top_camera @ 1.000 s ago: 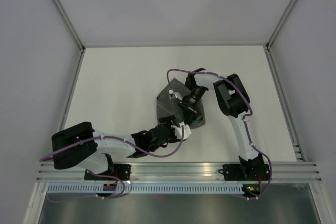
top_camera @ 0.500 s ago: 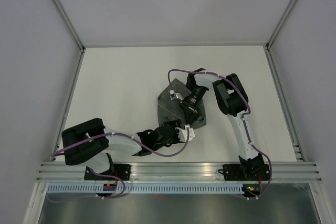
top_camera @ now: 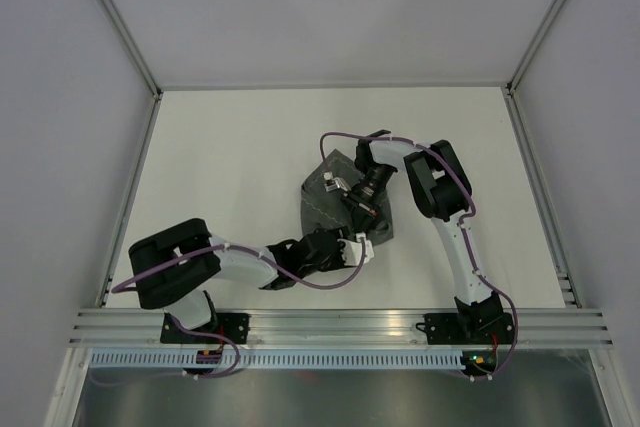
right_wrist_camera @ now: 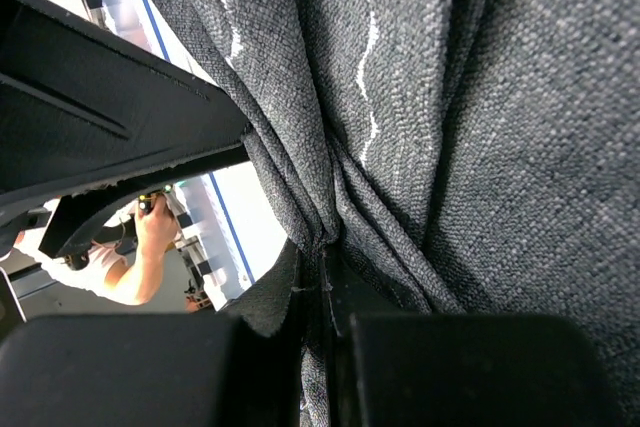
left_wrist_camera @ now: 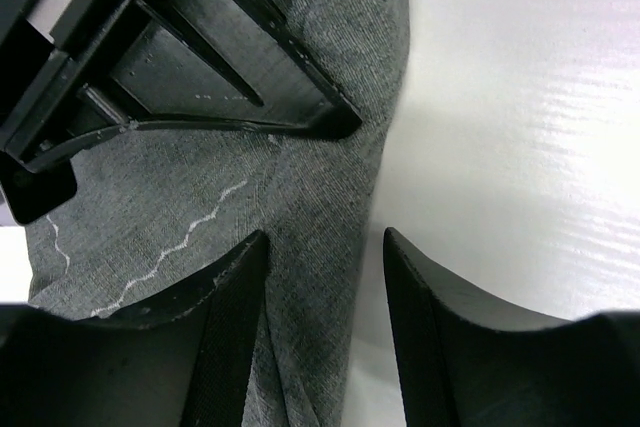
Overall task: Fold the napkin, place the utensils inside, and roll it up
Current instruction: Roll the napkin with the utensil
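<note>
The napkin [top_camera: 320, 209], a dark grey cloth with a light stitched line, lies bunched on the white table [top_camera: 230, 147]. My right gripper [top_camera: 362, 215] is shut on a gathered fold of it; in the right wrist view the cloth [right_wrist_camera: 450, 127] is pinched between the fingers [right_wrist_camera: 325, 282] and rises in pleats. My left gripper [top_camera: 362, 245] sits at the napkin's near corner. In the left wrist view its jaws [left_wrist_camera: 325, 257] stand apart around the cloth's folded edge [left_wrist_camera: 330, 207], one finger [left_wrist_camera: 225, 327] over the fabric, the other [left_wrist_camera: 440, 337] over bare table. The utensils are out of view.
White walls enclose the table on three sides. An aluminium rail [top_camera: 340, 327] with both arm bases runs along the near edge. The two arms meet over the napkin, their wrists a few centimetres apart.
My left arm has lowered its gripper at the napkin's near corner, and its jaws have narrowed. The right gripper has kept its hold without moving.
</note>
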### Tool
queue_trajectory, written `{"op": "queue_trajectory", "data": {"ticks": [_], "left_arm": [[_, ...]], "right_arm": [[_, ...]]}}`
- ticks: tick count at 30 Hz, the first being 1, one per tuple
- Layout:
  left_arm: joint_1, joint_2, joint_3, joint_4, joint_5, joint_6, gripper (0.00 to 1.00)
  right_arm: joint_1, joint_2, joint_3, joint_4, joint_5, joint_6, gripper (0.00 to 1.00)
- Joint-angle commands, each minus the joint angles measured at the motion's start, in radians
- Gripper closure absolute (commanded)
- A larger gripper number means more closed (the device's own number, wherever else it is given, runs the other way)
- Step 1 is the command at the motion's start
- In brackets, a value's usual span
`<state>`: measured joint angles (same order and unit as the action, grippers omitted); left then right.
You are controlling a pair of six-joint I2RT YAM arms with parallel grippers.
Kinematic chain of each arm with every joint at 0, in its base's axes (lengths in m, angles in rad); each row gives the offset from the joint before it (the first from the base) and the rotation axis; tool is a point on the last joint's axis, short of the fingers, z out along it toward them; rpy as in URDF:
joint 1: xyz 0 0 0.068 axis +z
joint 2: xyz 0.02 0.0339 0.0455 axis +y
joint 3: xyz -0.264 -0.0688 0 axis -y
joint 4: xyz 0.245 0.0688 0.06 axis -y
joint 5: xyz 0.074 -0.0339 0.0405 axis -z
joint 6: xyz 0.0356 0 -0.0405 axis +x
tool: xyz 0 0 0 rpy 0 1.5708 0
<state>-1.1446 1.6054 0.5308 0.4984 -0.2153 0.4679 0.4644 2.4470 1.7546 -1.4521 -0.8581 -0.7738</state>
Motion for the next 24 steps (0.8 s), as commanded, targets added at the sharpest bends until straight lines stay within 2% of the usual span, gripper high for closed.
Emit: {"op": "queue_trajectory", "data": {"ticks": [1, 6, 9, 11, 15, 17, 18, 24], "left_arm": [[0.022, 0.021, 0.037, -0.018, 0.056, -0.04, 0.43], [0.057, 0.039, 0.066, -0.072, 0.099, -0.052, 0.44], [0.065, 0.062, 0.096, -0.115, 0.142, -0.063, 0.54], [0.065, 0.073, 0.11, -0.155, 0.165, -0.064, 0.65], [0.068, 0.105, 0.136, -0.208, 0.206, -0.081, 0.76], [0.083, 0.123, 0.175, -0.273, 0.24, -0.1, 0.83], [0.089, 0.14, 0.188, -0.293, 0.27, -0.116, 0.91], [0.137, 0.166, 0.254, -0.392, 0.368, -0.163, 0.98]], "right_arm": [[-0.013, 0.079, -0.003, 0.226, 0.269, -0.09, 1.0], [-0.013, 0.081, -0.001, 0.222, 0.269, -0.093, 1.0], [-0.012, 0.081, -0.001, 0.219, 0.268, -0.097, 1.0], [-0.012, 0.081, -0.001, 0.217, 0.268, -0.099, 1.0], [-0.013, 0.08, -0.001, 0.217, 0.266, -0.099, 1.0], [-0.013, 0.079, -0.001, 0.216, 0.266, -0.099, 1.0], [-0.013, 0.078, -0.004, 0.216, 0.266, -0.099, 1.0], [-0.017, 0.057, -0.012, 0.21, 0.251, -0.11, 1.0]]}}
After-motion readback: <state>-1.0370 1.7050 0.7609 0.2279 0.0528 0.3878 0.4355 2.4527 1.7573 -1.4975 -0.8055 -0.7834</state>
